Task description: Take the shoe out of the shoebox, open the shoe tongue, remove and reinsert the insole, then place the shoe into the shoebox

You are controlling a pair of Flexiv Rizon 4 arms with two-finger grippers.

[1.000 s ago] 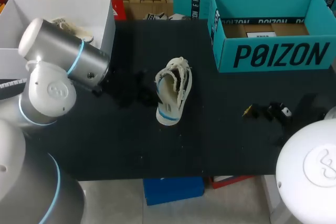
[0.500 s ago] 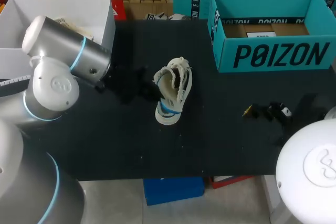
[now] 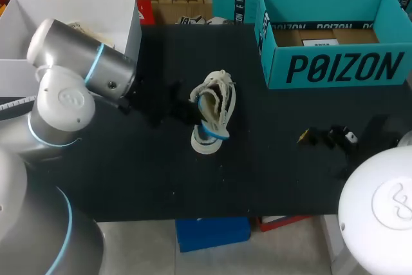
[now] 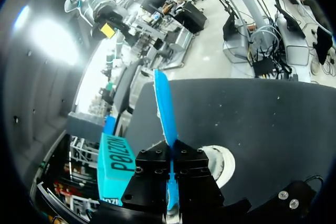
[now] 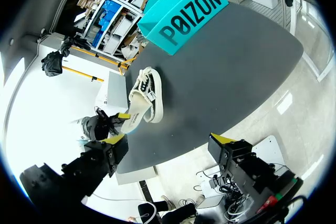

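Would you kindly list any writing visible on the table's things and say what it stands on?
Teal shoebox, front wall: large black brand lettering, not quoted here.
White label inside the shoebox: too small to read.
Shoe: no legible text.

Plain black table (image 3: 277, 178) surface

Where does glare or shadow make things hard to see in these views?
Head view: the left gripper nearly vanishes against the black table. Left wrist view: a glare patch lies beyond the table, yet the blue insole between the fingers is well lit. Right wrist view: the shoe shows plainly.
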